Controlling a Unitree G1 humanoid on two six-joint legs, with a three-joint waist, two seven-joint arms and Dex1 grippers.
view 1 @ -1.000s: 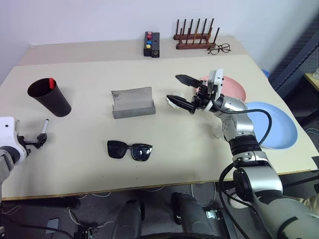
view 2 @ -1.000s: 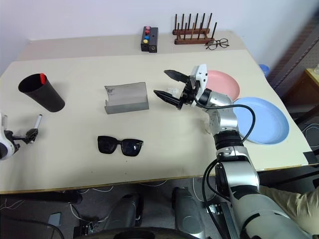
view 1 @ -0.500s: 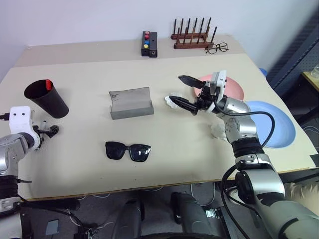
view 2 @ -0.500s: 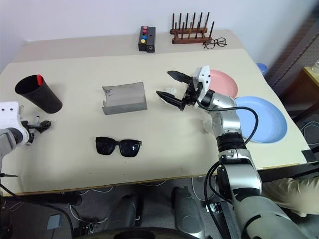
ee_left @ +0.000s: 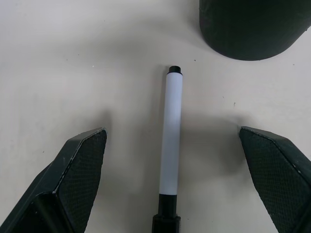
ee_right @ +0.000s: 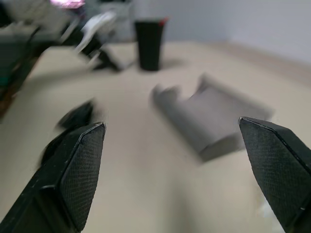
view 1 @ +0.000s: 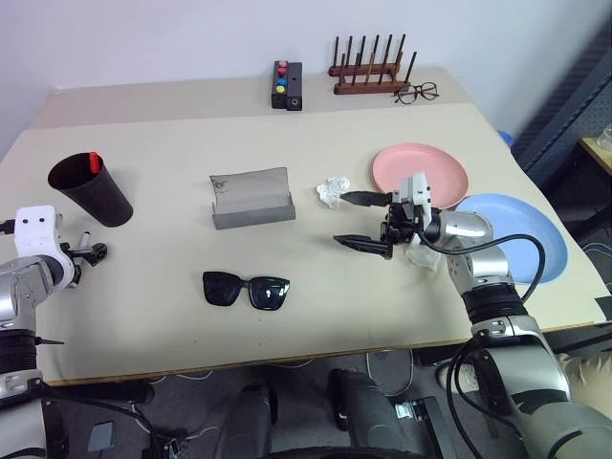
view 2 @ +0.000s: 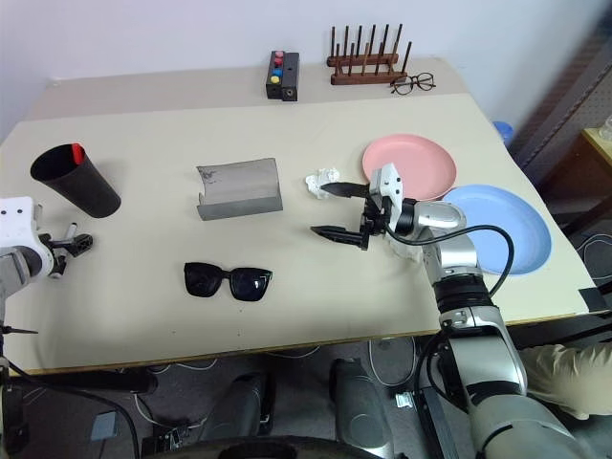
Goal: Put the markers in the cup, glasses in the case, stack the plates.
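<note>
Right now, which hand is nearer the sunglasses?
Right. The right hand hovers just beyond the sunglasses, toward the plates; the left hand sits farther off by the cup.

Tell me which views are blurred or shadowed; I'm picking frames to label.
Right wrist view: smeared, with case and cup soft. Left wrist view: sharp, the marker crisp, faint shadow beside it. Eye views: evenly lit, in focus, soft shadows on the table.

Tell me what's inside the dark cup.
A red-capped marker pokes above the rim of the cup, leaning against its wall. Its body and the cup's bottom are hidden by the dark wall.
</note>
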